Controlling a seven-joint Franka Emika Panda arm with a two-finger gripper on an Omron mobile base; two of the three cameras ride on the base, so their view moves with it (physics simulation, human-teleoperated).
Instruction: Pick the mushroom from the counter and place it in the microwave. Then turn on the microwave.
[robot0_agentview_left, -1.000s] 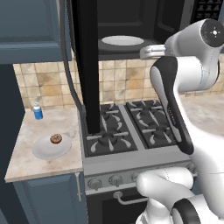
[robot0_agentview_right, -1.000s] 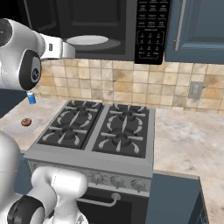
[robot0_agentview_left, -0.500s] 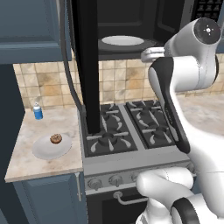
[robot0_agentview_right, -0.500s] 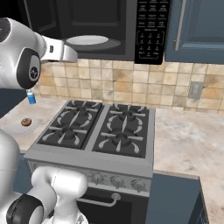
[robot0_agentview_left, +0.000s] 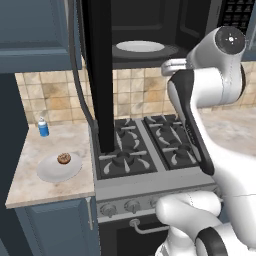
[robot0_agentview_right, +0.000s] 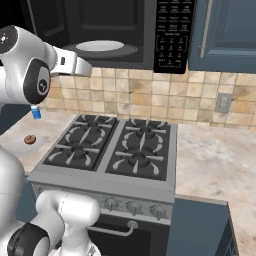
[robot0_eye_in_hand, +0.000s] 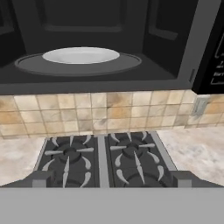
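The mushroom (robot0_agentview_left: 63, 158), a small brown lump, lies on a white plate (robot0_agentview_left: 50, 171) on the counter (robot0_agentview_left: 30, 192) left of the stove; the right base view shows the mushroom (robot0_agentview_right: 30, 139) at its far left. The microwave (robot0_agentview_left: 150, 25) hangs above the stove with its door (robot0_agentview_left: 97, 75) swung wide open and a white turntable dish (robot0_eye_in_hand: 81, 55) inside. My gripper (robot0_eye_in_hand: 112, 179) is open and empty. It hovers high over the stove, facing the microwave's opening, far up and to the right of the mushroom. The microwave's keypad (robot0_agentview_right: 171, 35) is at its right.
A black gas stove (robot0_agentview_left: 145, 145) sits below the microwave. A small blue bottle (robot0_agentview_left: 43, 127) stands at the back of the left counter. The open door juts out over the stove's left edge. More counter (robot0_agentview_right: 215, 160) lies right of the stove.
My hand has sunk slightly in front of the microwave's opening. The mushroom and plate have not moved.
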